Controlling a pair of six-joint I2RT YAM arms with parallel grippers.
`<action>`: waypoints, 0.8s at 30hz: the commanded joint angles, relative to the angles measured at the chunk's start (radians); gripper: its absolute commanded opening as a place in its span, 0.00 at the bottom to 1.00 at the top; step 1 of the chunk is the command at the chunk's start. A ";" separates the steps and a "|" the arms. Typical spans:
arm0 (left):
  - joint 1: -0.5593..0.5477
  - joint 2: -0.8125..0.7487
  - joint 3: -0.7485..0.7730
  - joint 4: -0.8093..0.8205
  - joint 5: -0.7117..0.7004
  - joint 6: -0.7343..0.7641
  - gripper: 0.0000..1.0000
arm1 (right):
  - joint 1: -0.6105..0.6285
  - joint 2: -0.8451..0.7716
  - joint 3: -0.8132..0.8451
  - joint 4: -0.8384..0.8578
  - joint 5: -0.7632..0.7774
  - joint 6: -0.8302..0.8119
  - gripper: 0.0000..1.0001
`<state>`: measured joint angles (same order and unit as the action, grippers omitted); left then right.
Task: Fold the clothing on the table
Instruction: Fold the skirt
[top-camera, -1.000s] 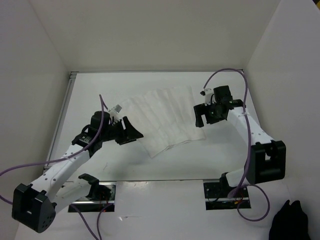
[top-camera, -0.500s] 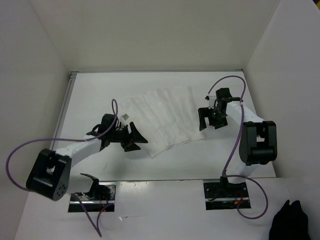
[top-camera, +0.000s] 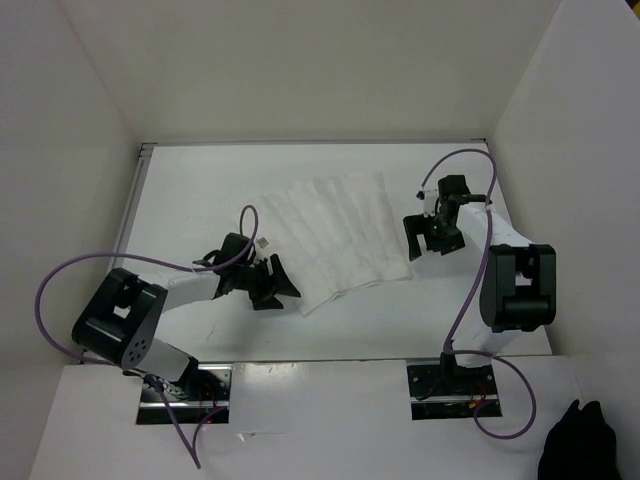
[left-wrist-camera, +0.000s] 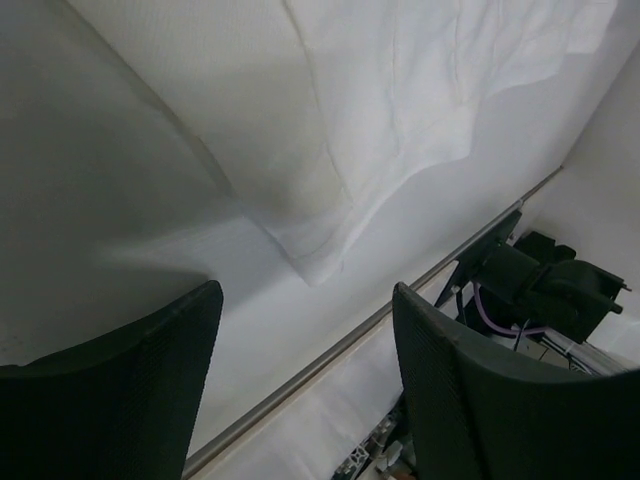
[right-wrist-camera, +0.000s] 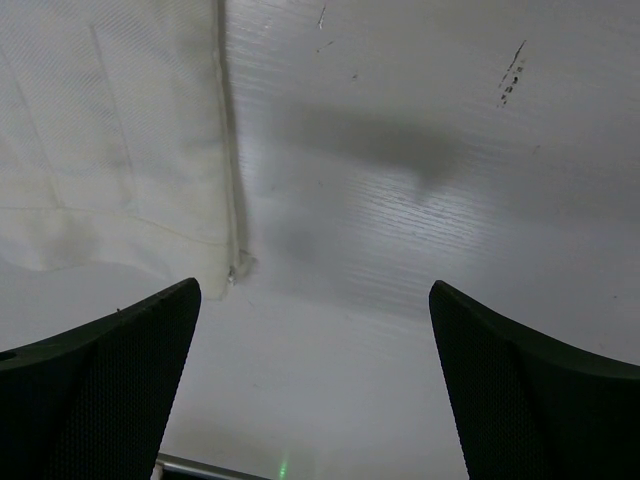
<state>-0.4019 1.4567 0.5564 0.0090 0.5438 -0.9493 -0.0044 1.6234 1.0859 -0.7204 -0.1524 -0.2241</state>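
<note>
From above and behind, we overlook the whole matte white surface (top-camera: 200, 190). Close behind the left claw (left-wrist-camera: 305, 300) and right claw (right-wrist-camera: 312, 290), wrist views face near corners of the thin ribbed white cloth (top-camera: 335, 235), shared overhead.

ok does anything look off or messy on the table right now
The clothing lies askew, angled to the table edges, its near edge rippled rather than flat. A few dark scuff marks show on the tabletop in the right wrist view. Nothing torn or spilled.
</note>
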 joint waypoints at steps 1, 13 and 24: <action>-0.011 0.075 0.028 0.057 -0.015 -0.022 0.74 | -0.016 -0.050 -0.010 0.021 -0.013 -0.026 1.00; 0.011 0.415 0.139 0.137 0.016 0.023 0.00 | -0.016 -0.080 -0.011 0.012 -0.055 -0.015 1.00; 0.190 0.180 0.221 -0.158 -0.101 0.204 0.00 | 0.056 0.030 0.054 -0.020 -0.182 0.017 0.86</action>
<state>-0.2596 1.6550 0.7273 -0.0441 0.4969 -0.8379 0.0170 1.6451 1.0828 -0.7265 -0.2386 -0.2279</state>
